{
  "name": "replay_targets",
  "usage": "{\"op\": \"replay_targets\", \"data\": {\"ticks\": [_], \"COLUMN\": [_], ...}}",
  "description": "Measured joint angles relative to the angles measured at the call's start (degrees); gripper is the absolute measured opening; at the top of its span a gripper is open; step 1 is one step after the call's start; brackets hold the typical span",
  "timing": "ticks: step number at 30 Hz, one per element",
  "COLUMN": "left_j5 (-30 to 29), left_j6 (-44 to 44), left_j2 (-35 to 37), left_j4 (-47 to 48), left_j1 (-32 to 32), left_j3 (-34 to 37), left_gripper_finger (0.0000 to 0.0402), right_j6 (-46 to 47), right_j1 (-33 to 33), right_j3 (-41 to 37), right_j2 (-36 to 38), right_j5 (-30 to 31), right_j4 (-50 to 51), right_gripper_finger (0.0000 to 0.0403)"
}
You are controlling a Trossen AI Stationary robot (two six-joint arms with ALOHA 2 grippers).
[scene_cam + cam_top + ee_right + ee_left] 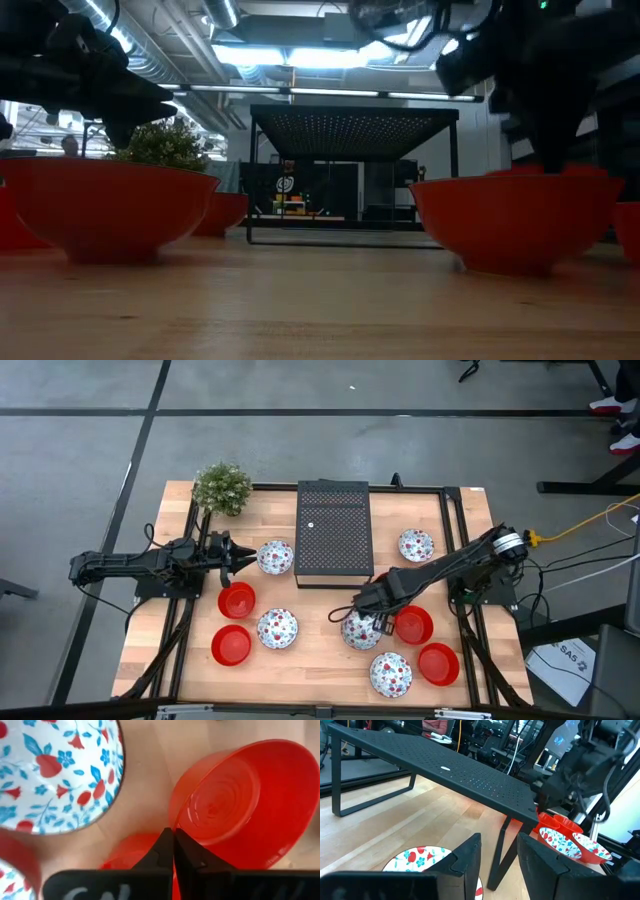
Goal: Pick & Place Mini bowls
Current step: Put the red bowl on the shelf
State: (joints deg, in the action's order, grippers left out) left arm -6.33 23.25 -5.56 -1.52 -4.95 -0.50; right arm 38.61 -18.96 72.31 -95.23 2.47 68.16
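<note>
While my left gripper (240, 556) waits slightly spread beside a speckled bowl (275, 557), my right gripper (366, 622) (fingers pressed together) sits over another speckled bowl (355, 632), red bowl (413, 625) alongside.

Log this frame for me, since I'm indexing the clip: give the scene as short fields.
bowls seen from above: ten, five red and five floral
left end effector: open, beside floral bowl
right end effector: shut, apparently pinching the rim of red bowl
black box: mid-table, between the arms
plant: table corner on the left arm's side
</note>
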Motion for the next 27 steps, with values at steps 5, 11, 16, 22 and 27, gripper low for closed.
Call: {"op": "replay_targets", "data": {"ticks": [5,11,16,22,27], "left_j5": [0.0,0.0,0.0,0.0,0.0], "left_j6": [0.0,0.0,0.0,0.0,0.0], "left_j2": [0.0,0.0,0.0,0.0,0.0], "left_j4": [0.0,0.0,0.0,0.0,0.0], "left_j1": [0.0,0.0,0.0,0.0,0.0], "left_j3": [0.0,0.0,0.0,0.0,0.0], "left_gripper_finger": [0.012,0.0119,0.012,0.0119,0.0122], "right_j6": [4.9,11.6,15.3,16.0,8.8], "right_j1": [0.0,0.0,0.0,0.7,4.8], "right_j3": [0.0,0.0,0.0,2.0,7.2], "right_j2": [6.6,14.9,20.5,24.0,23.9], "right_j5": [1.8,6.2,12.5,22.0,26.7], "right_j4": [2.9,3.9,4.1,5.2,9.0], "right_gripper_finger": [0.0001,0.0001,0.0,0.0,0.0]}}
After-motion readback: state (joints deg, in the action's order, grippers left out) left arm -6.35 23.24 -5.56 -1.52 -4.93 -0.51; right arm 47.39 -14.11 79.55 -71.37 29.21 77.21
